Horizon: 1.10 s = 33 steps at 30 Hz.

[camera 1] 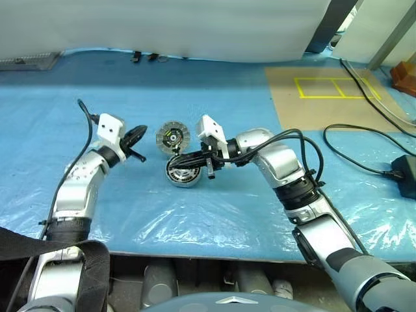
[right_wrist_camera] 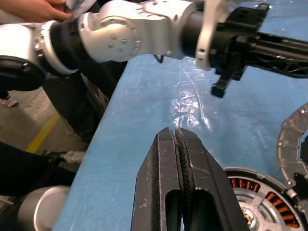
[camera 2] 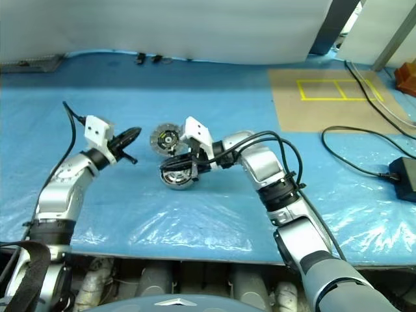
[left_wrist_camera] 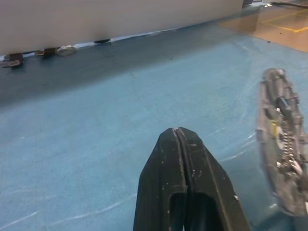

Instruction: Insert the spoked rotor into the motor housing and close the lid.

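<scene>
The motor housing [camera 1: 184, 175], a shallow silver can with copper windings [right_wrist_camera: 262, 195], lies on the blue sheet at the middle. Just behind it, the lid [camera 1: 172, 136] stands on edge, ribbed face toward me, its yellow-green mark showing. My right gripper [camera 1: 174, 160] is shut and empty, pointing left, well above the table. My left gripper [camera 1: 138, 136] is shut on nothing, level, with its tip just left of the lid [left_wrist_camera: 281, 144]. The spoked rotor is in the housing.
Black cables [camera 1: 364, 140] and a black adapter [camera 1: 405, 175] lie to the right. A brown mat with yellow tape [camera 1: 325, 97] lies at the back right. Small parts [camera 1: 146, 57] sit by the white back wall. A person's hand [right_wrist_camera: 33, 9] shows beyond the table's near edge.
</scene>
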### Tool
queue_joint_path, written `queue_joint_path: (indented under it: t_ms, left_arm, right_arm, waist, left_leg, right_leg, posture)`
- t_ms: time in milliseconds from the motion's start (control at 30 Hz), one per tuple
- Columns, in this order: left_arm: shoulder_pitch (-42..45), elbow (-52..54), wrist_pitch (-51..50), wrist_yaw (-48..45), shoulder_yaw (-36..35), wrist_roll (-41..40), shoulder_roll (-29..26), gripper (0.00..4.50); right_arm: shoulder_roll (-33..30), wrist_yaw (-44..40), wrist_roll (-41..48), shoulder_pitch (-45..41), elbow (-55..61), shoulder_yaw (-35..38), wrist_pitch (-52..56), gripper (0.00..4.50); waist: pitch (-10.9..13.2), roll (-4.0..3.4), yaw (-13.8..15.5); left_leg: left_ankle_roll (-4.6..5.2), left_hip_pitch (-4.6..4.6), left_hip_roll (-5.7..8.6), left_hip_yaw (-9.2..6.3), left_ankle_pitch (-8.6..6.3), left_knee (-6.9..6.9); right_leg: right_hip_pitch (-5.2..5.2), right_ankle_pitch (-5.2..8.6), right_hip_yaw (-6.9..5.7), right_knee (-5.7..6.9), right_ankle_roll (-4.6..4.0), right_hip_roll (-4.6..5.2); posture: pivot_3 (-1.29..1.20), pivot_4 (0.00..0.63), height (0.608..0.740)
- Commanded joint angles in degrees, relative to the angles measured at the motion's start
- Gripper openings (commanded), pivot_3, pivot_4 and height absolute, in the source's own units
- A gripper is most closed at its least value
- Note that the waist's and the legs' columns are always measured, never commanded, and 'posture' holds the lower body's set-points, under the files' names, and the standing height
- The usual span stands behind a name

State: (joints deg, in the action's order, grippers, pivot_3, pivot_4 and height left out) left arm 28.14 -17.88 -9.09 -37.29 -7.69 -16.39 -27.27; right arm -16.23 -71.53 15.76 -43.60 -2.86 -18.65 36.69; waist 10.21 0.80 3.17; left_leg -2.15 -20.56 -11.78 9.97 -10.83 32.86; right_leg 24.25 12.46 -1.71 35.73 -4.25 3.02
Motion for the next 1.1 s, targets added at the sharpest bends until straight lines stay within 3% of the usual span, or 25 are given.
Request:
queue_joint_path:
  t_ms: [33, 300, 500, 767, 933, 1100]
  left_arm:
    - [6.8, -9.0, 3.3, -4.6, 0.6, 0.1, 0.3, 0.0]
    - [23.4, -30.0, -0.6, -22.6, 4.1, -0.7, 4.2, 0.0]
    - [29.1, -36.2, -4.3, -32.7, 6.3, 0.7, 4.7, 0.0]
    - [26.9, -24.8, -14.6, -42.6, 10.6, -0.6, 5.1, 0.0]
    - [21.7, -13.9, -14.8, -41.5, 16.2, 3.5, 3.2, 0.0]
    - [15.2, -3.5, -15.1, -38.2, 19.0, 5.6, 1.8, 0.0]
  right_arm:
    - [-2.2, -0.1, 3.7, 1.2, 6.7, 1.3, 3.9, 0.04]
    - [-9.8, 2.3, 11.9, 4.0, 15.7, 5.6, 15.1, 0.04]
    - [-11.8, 6.0, 14.8, 6.3, 19.4, 7.3, 18.1, 0.04]
    - [-15.6, 5.8, 25.6, 7.0, 22.1, 12.4, 26.5, 0.04]
    - [-16.0, 6.7, 27.6, 5.9, 20.2, 13.0, 26.3, 0.04]
    - [-11.6, 10.6, 26.9, 2.9, 15.3, 14.2, 22.9, 0.04]
  waist:
    - [0.0, 0.0, 0.4]
    - [0.0, 0.01, 2.0]
    - [0.0, 0.02, 2.4]
    - [0.0, 0.03, 2.7]
    - [0.0, 0.02, 2.6]
    - [0.0, 0.0, 2.3]
  left_leg:
    - [-0.01, 0.01, 0.0, 0.0, 0.01, 0.01]
    - [-0.04, -0.12, 0.04, 0.01, 0.01, -0.02]
    - [-0.05, -0.13, 0.05, -0.01, 0.01, -0.06]
    - [-0.05, -0.33, 0.0, -0.06, 0.02, -0.07]
    - [-0.05, -0.37, -0.05, -0.09, 0.02, -0.12]
    - [-0.05, -0.36, -0.05, -0.08, 0.02, -0.1]
  right_leg:
    - [0.0, 0.0, 0.0, -0.01, 0.0, 0.0]
    - [0.03, -0.01, -0.02, -0.06, 0.01, -0.01]
    - [0.03, 0.0, -0.05, -0.09, 0.02, -0.01]
    - [0.03, -0.01, -0.23, -0.21, 0.02, 0.07]
    - [0.03, 0.0, -0.27, -0.25, 0.01, 0.07]
    - [0.04, 0.0, -0.3, -0.23, 0.01, 0.07]
  posture:
    - [0.0, 0.15, 0.74]
    - [0.0, 0.15, 0.74]
    - [0.0, 0.15, 0.74]
    - [0.0, 0.15, 0.74]
    - [0.0, 0.15, 0.74]
    - [0.0, 0.15, 0.74]
